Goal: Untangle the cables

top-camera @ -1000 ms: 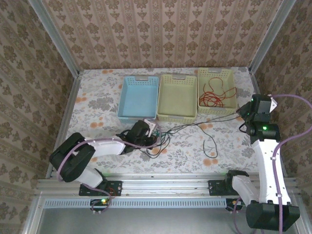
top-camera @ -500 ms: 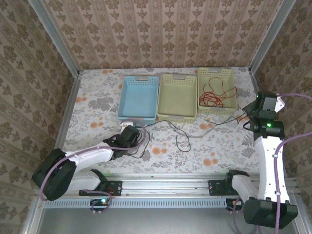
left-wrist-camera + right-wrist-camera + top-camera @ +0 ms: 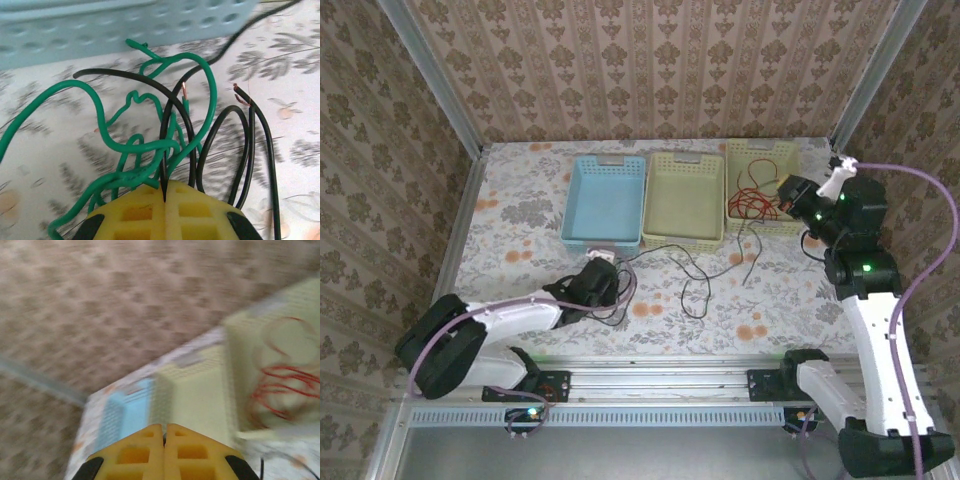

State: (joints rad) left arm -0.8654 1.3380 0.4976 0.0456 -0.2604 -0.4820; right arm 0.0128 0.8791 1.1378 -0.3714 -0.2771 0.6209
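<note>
Yellow jaws on the low, outstretched left arm (image 3: 510, 312) clamp black cable (image 3: 150, 82); raised right jaws together.

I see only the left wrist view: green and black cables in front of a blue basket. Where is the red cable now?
Observer: The red cable lies in loose loops inside the rightmost yellow basket.
Operator: Where does the black cable run?
Observer: In the top view, the black cable trails right across the table toward that basket's front.
Operator: And the right gripper?
Observer: The right gripper hovers raised at that basket's near right corner, pads together.
</note>
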